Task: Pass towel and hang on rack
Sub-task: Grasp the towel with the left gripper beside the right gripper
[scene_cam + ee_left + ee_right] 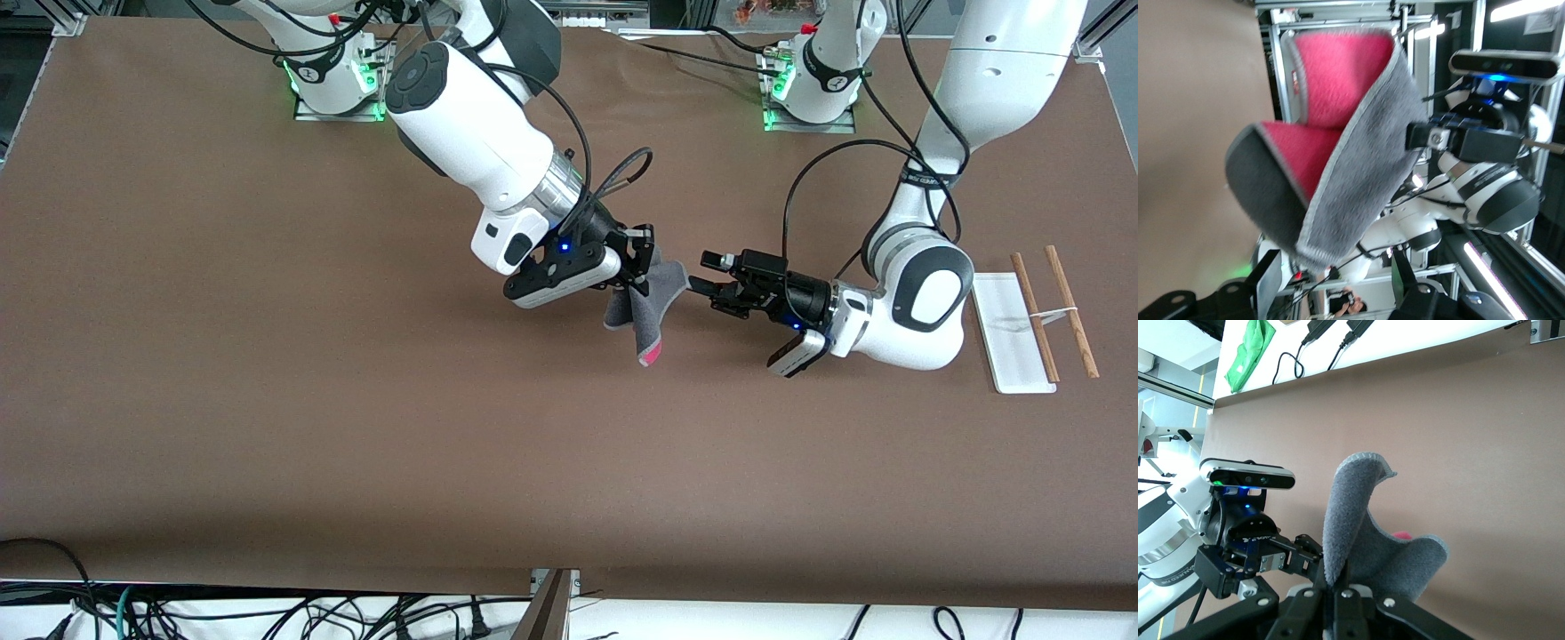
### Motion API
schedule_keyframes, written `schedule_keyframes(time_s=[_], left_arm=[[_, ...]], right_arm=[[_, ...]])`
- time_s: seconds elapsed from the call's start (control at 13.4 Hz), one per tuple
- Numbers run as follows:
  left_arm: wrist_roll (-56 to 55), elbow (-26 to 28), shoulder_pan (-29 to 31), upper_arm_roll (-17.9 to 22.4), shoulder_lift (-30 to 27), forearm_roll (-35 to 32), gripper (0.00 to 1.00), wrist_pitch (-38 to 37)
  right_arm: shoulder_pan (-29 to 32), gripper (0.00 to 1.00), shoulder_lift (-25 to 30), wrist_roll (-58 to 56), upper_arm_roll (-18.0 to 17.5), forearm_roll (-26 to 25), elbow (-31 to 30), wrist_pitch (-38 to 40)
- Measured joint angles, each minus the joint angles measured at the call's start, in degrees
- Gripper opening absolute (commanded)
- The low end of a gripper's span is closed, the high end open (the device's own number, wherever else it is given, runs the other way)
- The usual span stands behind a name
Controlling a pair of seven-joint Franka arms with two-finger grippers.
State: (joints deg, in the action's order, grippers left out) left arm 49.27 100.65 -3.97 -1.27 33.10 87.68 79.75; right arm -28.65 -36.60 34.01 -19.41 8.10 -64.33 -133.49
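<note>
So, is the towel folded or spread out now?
Folded: the towel hangs doubled over from the right gripper, pink inner side showing.

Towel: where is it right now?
The towel hangs above mid-table, pinched in the right gripper; the open left gripper is just beside it, the rack untouched.

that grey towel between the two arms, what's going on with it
The right gripper holds the towel up over the middle of the table, shut on its top edge. The left gripper is open right beside the towel, not yet gripping it. The rack stands bare at the left arm's end of the table.
</note>
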Motion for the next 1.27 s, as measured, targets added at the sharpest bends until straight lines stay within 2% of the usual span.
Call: schedule_keyframes(time_s=[0.22,0.3,0.37,0.82,0.89,0.97,1.27], left_arm=[[0.1,0.0,-0.8,-0.1,0.1,1.5,0.23,0.4],[0.1,0.0,-1.0,-0.1,0.1,1.5,0.06,0.5],[0.2,0.0,-1.1,-0.1,0.0,1.5,0.0,0.5],[0.2,0.0,-1.3,-0.1,0.1,1.5,0.0,0.6],[0.2,0.0,-1.3,-0.1,0.1,1.5,0.0,0.6],[0.2,0.0,-1.3,-0.1,0.1,1.5,0.0,0.6],[0.2,-0.2,-1.3,-0.1,0.1,1.5,0.0,0.6]], right_arm=[[0.0,0.0,0.0,0.0,0.0,0.0,0.0,0.0],[0.0,0.0,0.0,0.0,0.0,0.0,0.0,0.0],[0.0,0.0,0.0,0.0,0.0,0.0,0.0,0.0],[0.0,0.0,0.0,0.0,0.0,0.0,0.0,-0.1],[0.0,0.69,0.0,0.0,0.0,0.0,0.0,-0.1],[0.0,1.0,0.0,0.0,0.0,0.0,0.0,-0.1],[0.0,1.0,0.0,-0.1,0.0,0.0,0.0,-0.1]])
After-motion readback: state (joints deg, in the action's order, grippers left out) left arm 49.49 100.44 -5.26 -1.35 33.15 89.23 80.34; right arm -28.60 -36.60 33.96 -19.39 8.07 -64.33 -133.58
